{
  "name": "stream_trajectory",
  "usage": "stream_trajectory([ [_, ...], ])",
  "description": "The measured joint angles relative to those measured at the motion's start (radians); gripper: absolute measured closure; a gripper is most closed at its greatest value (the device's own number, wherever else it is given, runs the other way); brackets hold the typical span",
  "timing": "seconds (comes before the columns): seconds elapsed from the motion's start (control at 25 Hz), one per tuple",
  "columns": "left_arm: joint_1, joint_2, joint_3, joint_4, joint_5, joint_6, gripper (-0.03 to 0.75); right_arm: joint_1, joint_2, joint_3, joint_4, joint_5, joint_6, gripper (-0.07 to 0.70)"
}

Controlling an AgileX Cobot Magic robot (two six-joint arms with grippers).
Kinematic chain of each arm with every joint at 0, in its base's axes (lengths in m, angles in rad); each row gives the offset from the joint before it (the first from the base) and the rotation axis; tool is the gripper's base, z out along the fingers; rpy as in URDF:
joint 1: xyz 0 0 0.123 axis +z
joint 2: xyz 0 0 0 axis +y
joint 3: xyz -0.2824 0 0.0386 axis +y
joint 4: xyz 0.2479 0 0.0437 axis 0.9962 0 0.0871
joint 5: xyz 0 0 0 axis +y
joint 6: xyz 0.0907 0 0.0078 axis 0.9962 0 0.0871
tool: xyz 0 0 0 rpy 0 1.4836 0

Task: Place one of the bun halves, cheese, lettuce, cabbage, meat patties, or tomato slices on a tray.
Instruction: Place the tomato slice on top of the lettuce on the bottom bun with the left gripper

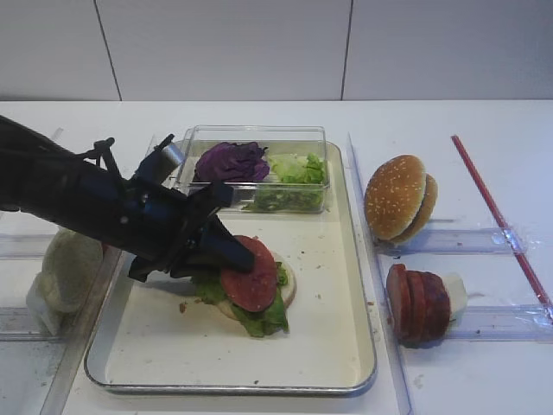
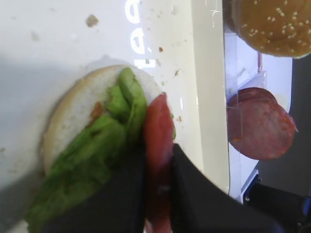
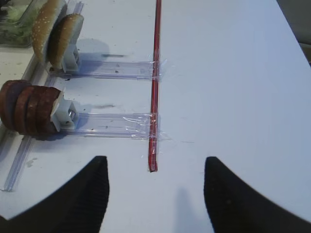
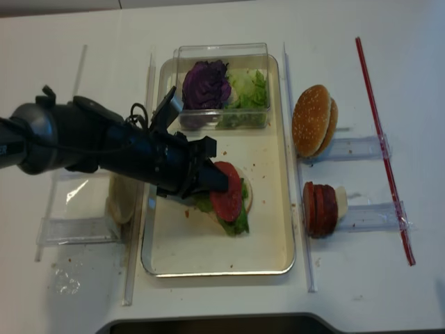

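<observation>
Now the left end effector (image 2: pixel 158 194) is clamped on a meat patty (image 1: pixel 251 274), holding it tilted on the lettuce (image 1: pixel 263 318) that tops a pale bun half (image 2: pixel 73 107) mid-tray (image 1: pixel 328 346). At the tray's 12 o'clock, a clear box (image 1: pixel 259 134) holds cabbage (image 1: pixel 232 162). Off at 3 o'clock, sesame buns (image 1: pixel 397 197) and meat patties (image 1: pixel 418 304) stand in racks. The right end effector (image 3: pixel 155 191) hangs over bare desk (image 3: pixel 233 87), fingers apart, gripping nothing
</observation>
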Motion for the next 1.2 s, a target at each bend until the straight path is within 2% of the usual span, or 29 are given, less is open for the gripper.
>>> stream_trajectory([
  [0.12,0.036,0.004,0.0,0.0,0.02,0.015,0.647,0.0,0.0,0.0,0.0,0.0,0.0,0.181],
  [0.2,0.055,0.004,0.0,0.002,0.038,0.02,0.604,0.0,0.0,0.002,0.0,0.0,0.0,0.181],
  [0.44,0.074,0.004,0.0,0.002,0.085,0.024,0.315,0.0,0.0,0.002,-0.002,0.0,0.0,0.181],
  [0.56,0.074,0.004,0.0,-0.001,0.096,0.026,0.238,0.0,0.0,0.002,-0.002,0.0,0.0,0.181],
  [1.2,0.076,0.004,0.0,-0.072,0.122,0.033,0.209,0.0,0.0,0.002,-0.002,0.0,0.002,0.181],
])
